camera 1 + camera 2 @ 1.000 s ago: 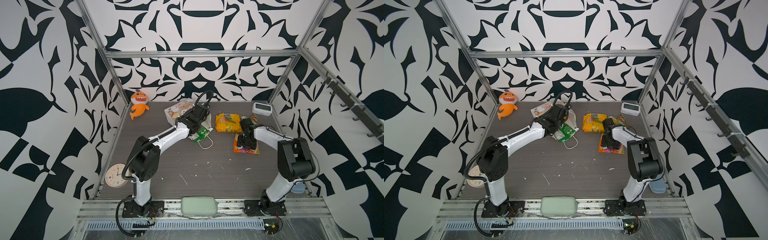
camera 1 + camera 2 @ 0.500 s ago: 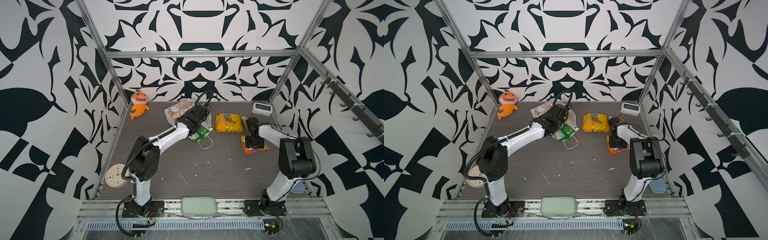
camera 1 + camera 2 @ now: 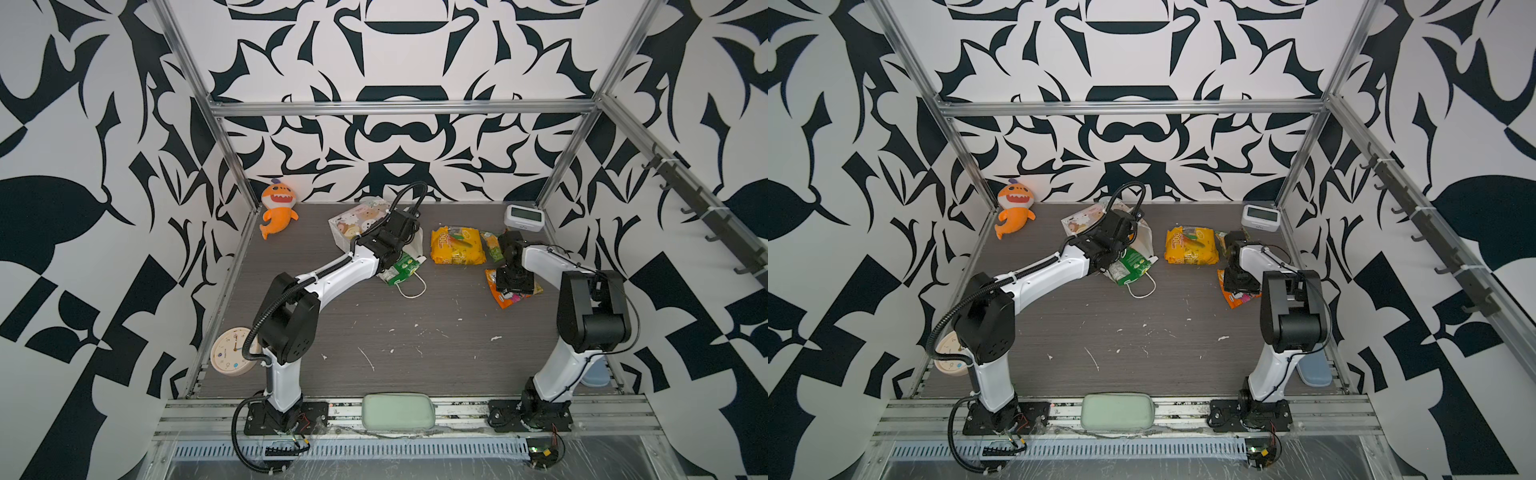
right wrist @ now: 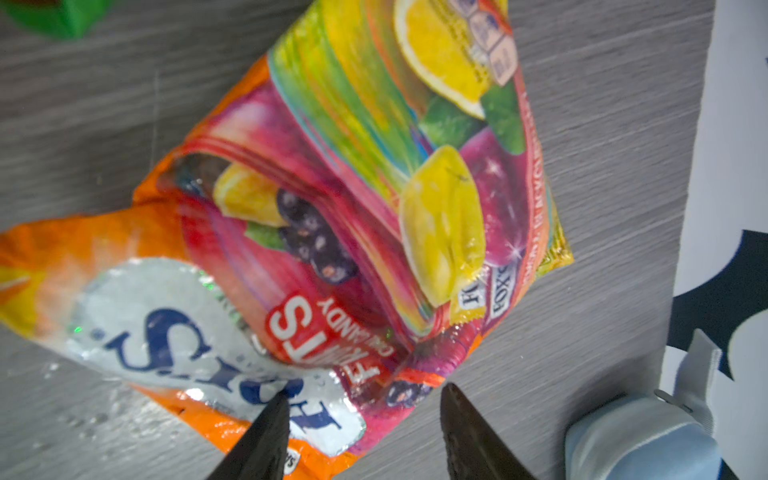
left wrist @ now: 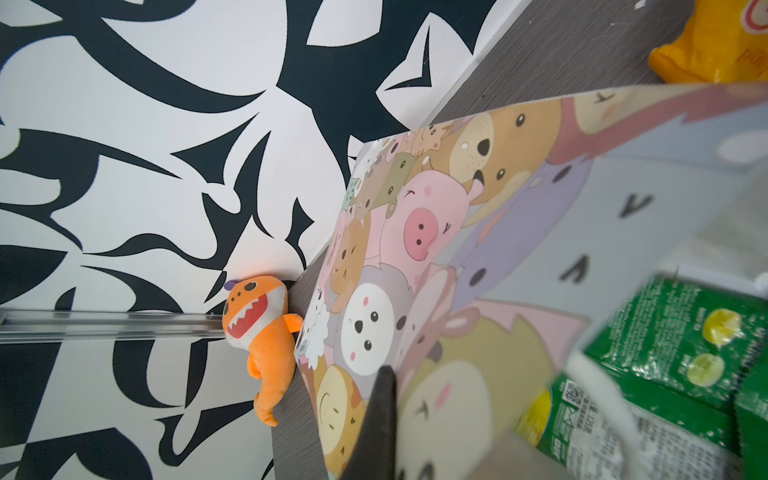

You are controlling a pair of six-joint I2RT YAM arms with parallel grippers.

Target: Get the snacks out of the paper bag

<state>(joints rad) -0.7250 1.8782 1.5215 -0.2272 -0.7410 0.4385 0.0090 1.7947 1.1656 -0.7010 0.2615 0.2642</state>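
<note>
The paper bag (image 3: pixel 357 220) lies on its side at the back, its cartoon-animal face (image 5: pixel 415 228) close up in the left wrist view. My left gripper (image 3: pixel 401 232) is shut on the bag's wall near its mouth, with one finger (image 5: pixel 380 415) showing against the print. Green snack packets (image 5: pixel 681 332) spill from the mouth (image 3: pixel 1131 264). A yellow packet (image 3: pixel 457 245) and a green-orange one (image 3: pixel 490 245) lie on the table to the right. My right gripper (image 4: pixel 361 399) stands open just above an orange-red FOX'S packet (image 4: pixel 353 208), which lies flat near the right wall (image 3: pixel 515 297).
An orange plush shark (image 3: pixel 278 208) sits in the back left corner and a small digital clock (image 3: pixel 523 217) in the back right. A round clock (image 3: pixel 232 351) lies at the front left, a green pad (image 3: pixel 398 411) on the front rail, and a light-blue object (image 3: pixel 1314 370) at the front right.
My right gripper and the orange-red packet have shifted to the right, toward the side wall. The left arm and the bag have not moved.
</note>
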